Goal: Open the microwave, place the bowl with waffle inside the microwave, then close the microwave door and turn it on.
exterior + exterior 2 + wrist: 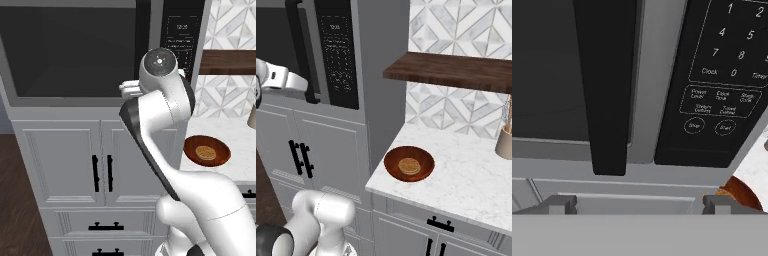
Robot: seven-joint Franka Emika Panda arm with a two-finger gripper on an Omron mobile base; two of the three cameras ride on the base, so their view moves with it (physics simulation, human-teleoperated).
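The microwave door [75, 50] is sitting shut, and the arm is reaching toward the tall black handle [607, 85] at its right edge, so the step in hand appears to be getting a grip there to pull the door open. The main risk, as I judge it, is a poor line-up: in the hand view the handle is standing left of centre between the fingertips [559, 204], and its lower end is sitting above them, so closing now could catch only the handle's tip or miss it altogether. A push forward off-line could also be pressing a finger against the keypad panel [727, 75] beside the handle. The gripper [637, 204] is showing its jaws spread wide, holding nothing and touching nothing that I can make out. The bowl [409, 163] is resting on the white worktop [471, 175] to the right of the microwave [336, 55], well apart from the arm, with the waffle [409, 165] lying in its middle.
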